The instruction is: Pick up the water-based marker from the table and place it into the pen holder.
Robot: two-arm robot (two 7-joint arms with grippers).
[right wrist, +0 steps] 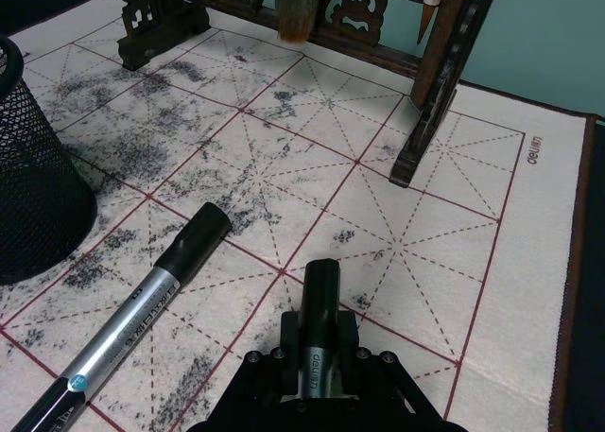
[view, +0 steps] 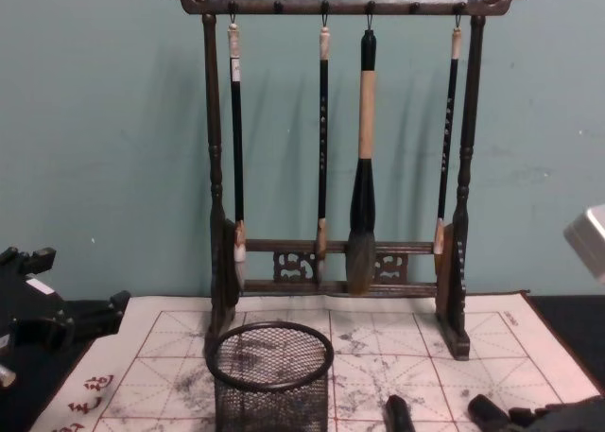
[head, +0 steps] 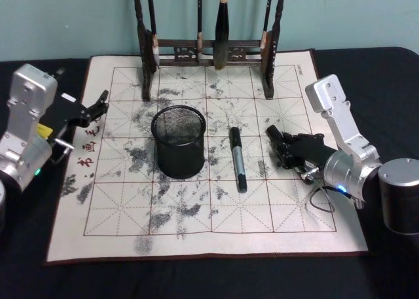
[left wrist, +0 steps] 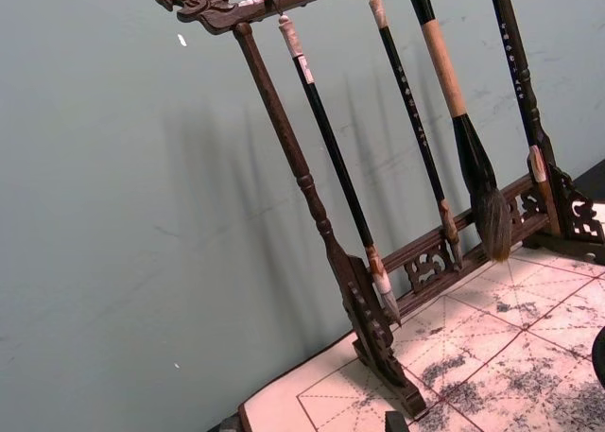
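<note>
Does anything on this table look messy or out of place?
A water-based marker lies loose on the mat, right of the pen holder, not in it. Grey ink smudges blotch the mat's grid.

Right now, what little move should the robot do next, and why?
Probably lift the marker already between the right gripper's fingers and carry it left to the pen holder; another lies flat on the mat between that gripper and the pen holder, untouched. The left gripper sits at the mat's left edge.

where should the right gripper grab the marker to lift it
It already has a marker between its fingers, just below the black cap; the other one lies flat, lengthwise front to back, between the pen holder and the right gripper.
</note>
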